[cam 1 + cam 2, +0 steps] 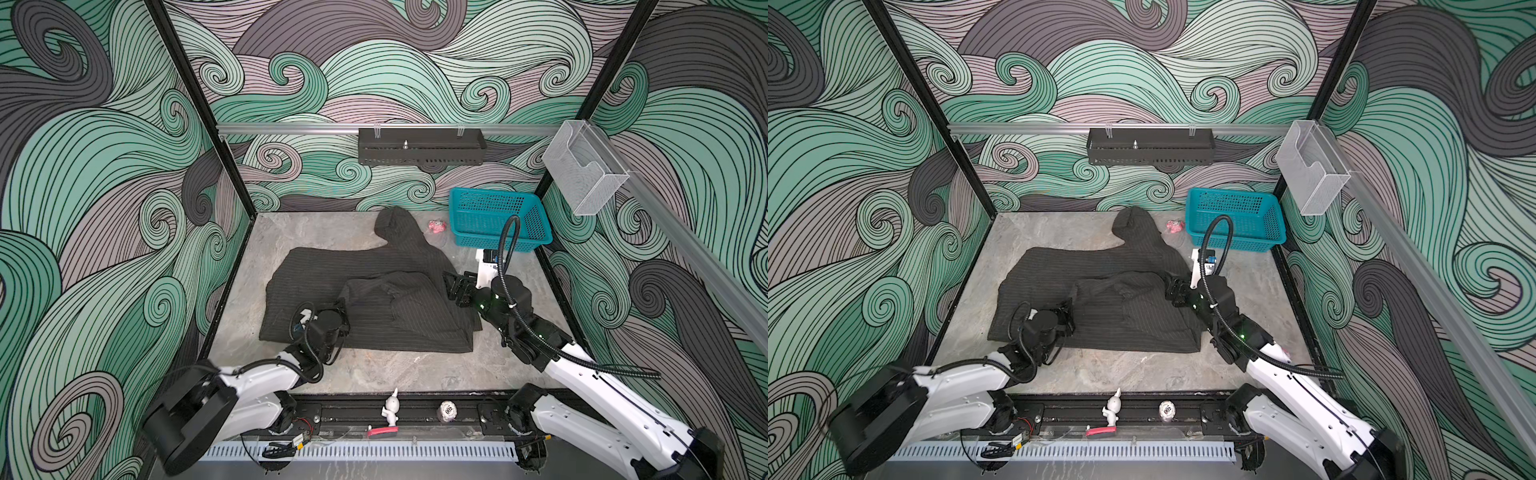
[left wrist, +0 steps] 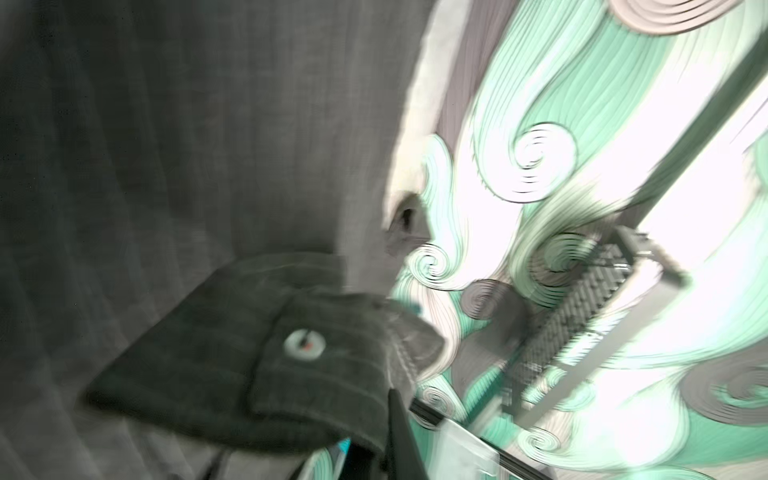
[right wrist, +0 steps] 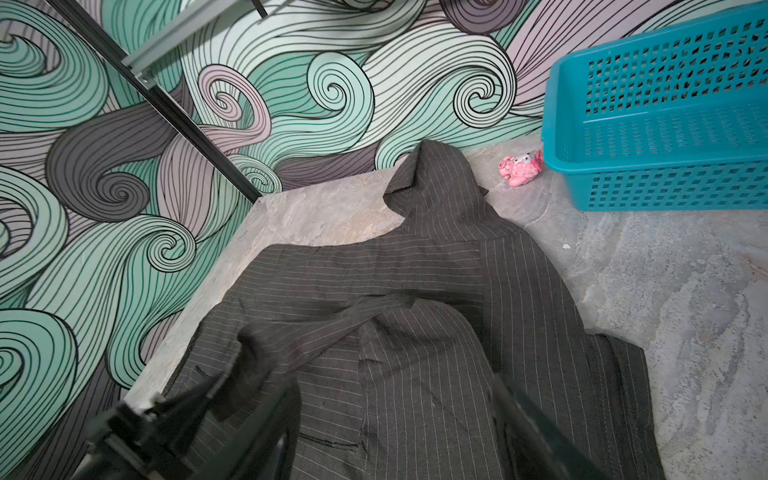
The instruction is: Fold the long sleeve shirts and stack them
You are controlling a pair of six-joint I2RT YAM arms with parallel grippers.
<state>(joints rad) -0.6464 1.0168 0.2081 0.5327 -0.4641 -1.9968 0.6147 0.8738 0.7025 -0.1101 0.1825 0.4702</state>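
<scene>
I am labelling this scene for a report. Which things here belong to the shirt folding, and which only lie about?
Belong: pinstriped shirt; left gripper, shut on its cuff; right gripper, open over it.
Lying about: teal basket, pink toy, white figurine, small ball, clear wall holder.

A teal perforated plastic basket (image 1: 478,243) rests on the grey stone-patterned tabletop (image 1: 395,374), with a small pink toy figure (image 1: 436,226) just beside it. Above the basket hang a clear plastic wall holder (image 1: 584,170) and a black slotted metal tray (image 1: 422,151).
</scene>
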